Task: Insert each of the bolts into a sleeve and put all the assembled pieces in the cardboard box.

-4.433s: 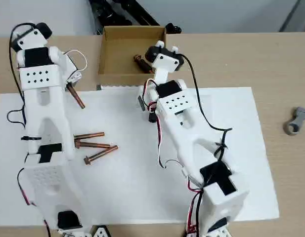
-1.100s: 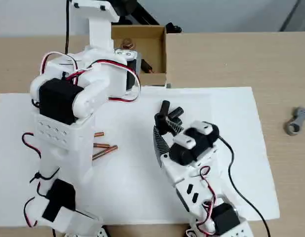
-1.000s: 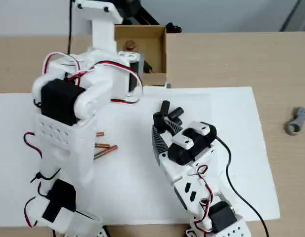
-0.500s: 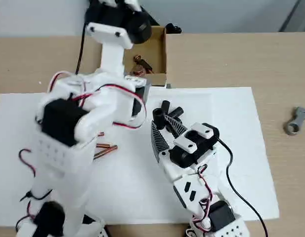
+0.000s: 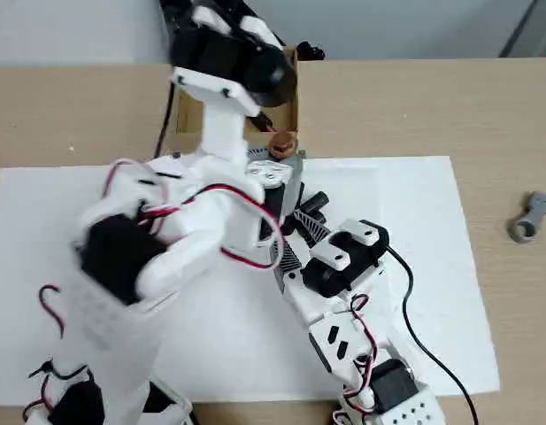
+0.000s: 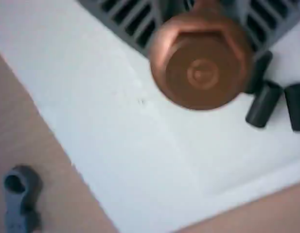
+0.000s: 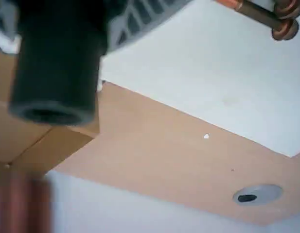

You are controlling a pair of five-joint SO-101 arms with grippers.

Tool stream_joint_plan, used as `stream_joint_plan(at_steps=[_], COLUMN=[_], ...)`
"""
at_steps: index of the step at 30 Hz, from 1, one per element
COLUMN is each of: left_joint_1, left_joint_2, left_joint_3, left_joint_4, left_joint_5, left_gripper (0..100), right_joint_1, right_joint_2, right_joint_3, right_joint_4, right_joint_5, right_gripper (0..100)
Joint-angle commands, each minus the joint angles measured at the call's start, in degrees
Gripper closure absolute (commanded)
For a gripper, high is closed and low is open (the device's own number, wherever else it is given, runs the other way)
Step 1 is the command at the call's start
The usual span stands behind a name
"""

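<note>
My left gripper (image 5: 280, 166) is shut on a copper bolt (image 5: 281, 142), held above the white sheet just in front of the cardboard box (image 5: 293, 106). The bolt's hexagonal head (image 6: 201, 73) faces the left wrist camera. My right gripper (image 5: 295, 232) is shut on a black sleeve (image 7: 57, 63), a little nearer than the bolt. Loose black sleeves (image 5: 315, 201) lie on the sheet beside both grippers and appear as sleeves (image 6: 264, 103) in the left wrist view. More copper bolts (image 7: 266, 17) lie on the sheet. My raised left arm hides most of the box.
A white sheet (image 5: 414, 230) covers the table's middle. A grey plastic part (image 5: 529, 217) lies on the bare wood at the right, also seen as the grey part (image 6: 21, 196). A round grommet (image 7: 252, 194) sits in the tabletop.
My left arm has swung the bolt from over the box rightward and forward, to just above the sheet's far edge near the right gripper. The right arm has barely moved.
</note>
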Motion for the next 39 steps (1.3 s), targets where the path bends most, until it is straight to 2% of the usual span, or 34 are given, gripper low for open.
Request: stream_joint_plan(at_steps=[1, 10, 27, 39], left_joint_1=[0.18, -4.75, -5.01, -4.75], left_joint_2=[-1.58, -1.58, -1.14, -1.58], left_joint_3=[2.42, 2.86, 3.82, 3.74], left_joint_4=[-4.4, -4.66, -6.68, -4.66], left_joint_5=[0.79, 1.41, 3.25, 3.16], left_gripper=[99, 99, 99, 99], right_joint_1=[-0.13, -0.13, -0.13, -0.13], right_joint_2=[-0.92, -0.92, -0.92, -0.92], right_joint_3=[-0.62, -0.88, -0.09, 2.11], right_joint_4=[-1.27, -1.27, -7.78, -9.36], right_joint_5=[-1.23, -1.49, -1.23, -1.32], right_gripper=[99.5, 99.5, 99.5, 99.5])
